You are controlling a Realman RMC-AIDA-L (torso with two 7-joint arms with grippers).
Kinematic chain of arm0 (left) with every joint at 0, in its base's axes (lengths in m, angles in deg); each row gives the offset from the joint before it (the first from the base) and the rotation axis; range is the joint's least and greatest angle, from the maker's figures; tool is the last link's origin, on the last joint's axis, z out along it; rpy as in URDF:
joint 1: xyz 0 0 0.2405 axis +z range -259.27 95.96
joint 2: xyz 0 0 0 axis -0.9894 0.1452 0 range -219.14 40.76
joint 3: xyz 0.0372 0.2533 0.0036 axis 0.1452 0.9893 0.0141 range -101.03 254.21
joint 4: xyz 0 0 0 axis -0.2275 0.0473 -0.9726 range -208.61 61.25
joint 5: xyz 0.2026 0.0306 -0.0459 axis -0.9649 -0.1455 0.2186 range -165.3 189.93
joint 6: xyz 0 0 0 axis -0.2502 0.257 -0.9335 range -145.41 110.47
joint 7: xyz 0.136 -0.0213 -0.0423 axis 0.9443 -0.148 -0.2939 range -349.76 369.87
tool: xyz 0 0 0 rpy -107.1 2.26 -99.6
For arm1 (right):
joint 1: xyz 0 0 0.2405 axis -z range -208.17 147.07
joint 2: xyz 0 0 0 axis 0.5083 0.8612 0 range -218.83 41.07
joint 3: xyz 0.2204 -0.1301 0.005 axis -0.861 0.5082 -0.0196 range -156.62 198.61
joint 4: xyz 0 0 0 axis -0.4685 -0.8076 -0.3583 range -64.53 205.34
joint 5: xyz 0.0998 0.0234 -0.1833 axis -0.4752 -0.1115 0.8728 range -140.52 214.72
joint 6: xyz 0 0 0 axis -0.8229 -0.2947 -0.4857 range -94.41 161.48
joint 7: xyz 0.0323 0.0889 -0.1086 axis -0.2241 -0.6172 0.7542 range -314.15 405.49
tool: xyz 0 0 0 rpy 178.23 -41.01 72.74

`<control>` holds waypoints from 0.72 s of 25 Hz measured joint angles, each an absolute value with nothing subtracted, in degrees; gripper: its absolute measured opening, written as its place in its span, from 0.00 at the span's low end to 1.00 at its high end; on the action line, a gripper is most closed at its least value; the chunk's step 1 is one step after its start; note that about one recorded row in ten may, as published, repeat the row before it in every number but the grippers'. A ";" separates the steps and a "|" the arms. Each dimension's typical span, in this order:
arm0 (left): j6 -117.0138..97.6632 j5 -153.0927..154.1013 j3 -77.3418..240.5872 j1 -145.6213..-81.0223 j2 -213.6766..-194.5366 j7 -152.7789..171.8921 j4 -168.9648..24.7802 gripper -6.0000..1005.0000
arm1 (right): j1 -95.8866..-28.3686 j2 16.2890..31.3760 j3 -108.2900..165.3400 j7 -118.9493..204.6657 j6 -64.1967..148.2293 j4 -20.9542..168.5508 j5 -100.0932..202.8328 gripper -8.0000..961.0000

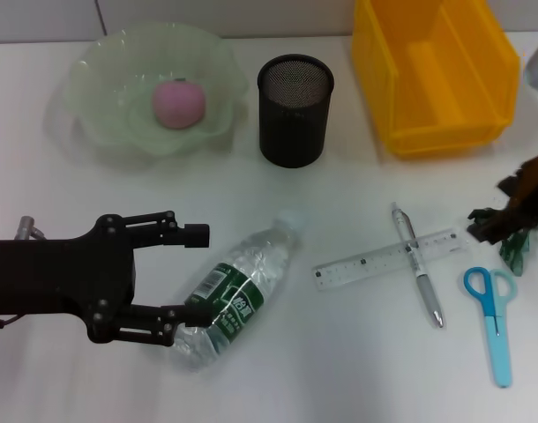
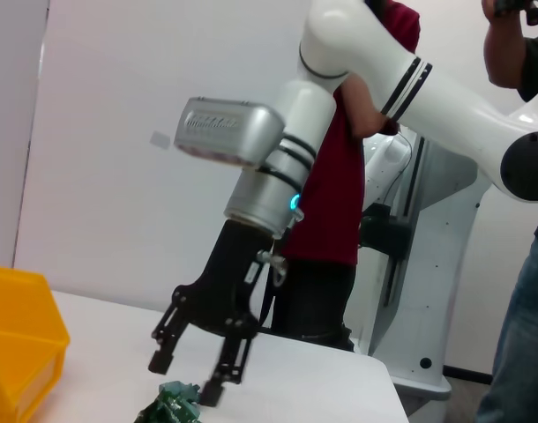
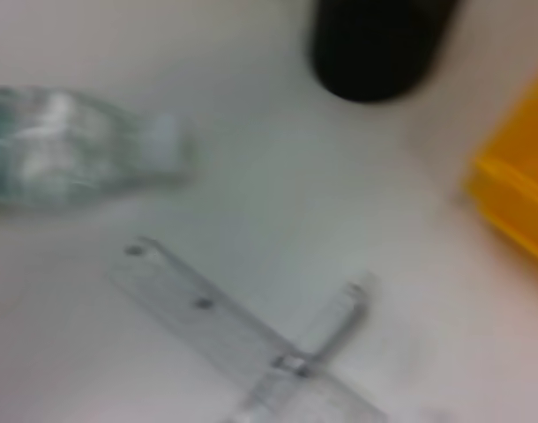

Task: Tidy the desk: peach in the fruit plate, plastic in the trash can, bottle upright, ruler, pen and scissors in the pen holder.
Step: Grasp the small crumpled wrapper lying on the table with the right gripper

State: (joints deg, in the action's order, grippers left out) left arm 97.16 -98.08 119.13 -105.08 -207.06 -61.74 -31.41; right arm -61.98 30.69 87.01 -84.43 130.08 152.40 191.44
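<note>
A clear water bottle [image 1: 236,293] with a green label lies on its side on the white desk. My left gripper [image 1: 194,278] is open, one finger above the bottle's lower part. My right gripper [image 1: 503,231] is at the right edge, just over crumpled green plastic [image 1: 518,253]. The left wrist view shows the right gripper [image 2: 185,379] open, its fingertips just above the plastic [image 2: 174,404]. A pink peach [image 1: 178,103] sits in the green fruit plate [image 1: 93,97]. A pen [image 1: 416,264] lies across a clear ruler [image 1: 375,260]. Blue scissors [image 1: 494,322] lie at the front right.
The black mesh pen holder [image 1: 295,110] stands at the back middle, a yellow bin [image 1: 437,75] to its right. The right wrist view shows the bottle [image 3: 57,159], ruler [image 3: 207,326], holder [image 3: 375,44] and bin [image 3: 516,194]. A person [image 2: 357,176] stands behind the robot.
</note>
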 joint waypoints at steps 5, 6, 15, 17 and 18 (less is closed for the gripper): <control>97.13 -98.02 119.13 -105.35 -207.05 -62.36 -31.41 0.84 | -61.96 30.56 85.07 -85.32 127.47 150.81 194.70 0.87; 97.13 -98.02 119.13 -105.35 -207.05 -62.36 -31.41 0.84 | -61.92 30.56 84.98 -85.33 127.23 150.67 195.27 0.87; 97.06 -97.98 119.13 -105.78 -207.13 -62.63 -31.65 0.84 | -61.83 30.44 85.34 -85.56 122.69 145.70 196.99 0.87; 97.05 -97.98 119.13 -105.84 -207.14 -62.63 -31.67 0.84 | -61.83 30.45 85.61 -85.55 121.14 144.28 197.01 0.87; 97.05 -97.98 119.13 -105.88 -207.14 -62.65 -31.69 0.84 | -61.81 30.46 85.71 -85.55 120.21 143.48 197.00 0.87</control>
State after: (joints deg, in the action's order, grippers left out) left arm 97.05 -97.98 119.13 -105.88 -207.14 -62.65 -31.69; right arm -61.81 30.46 85.71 -85.55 120.21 143.48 197.00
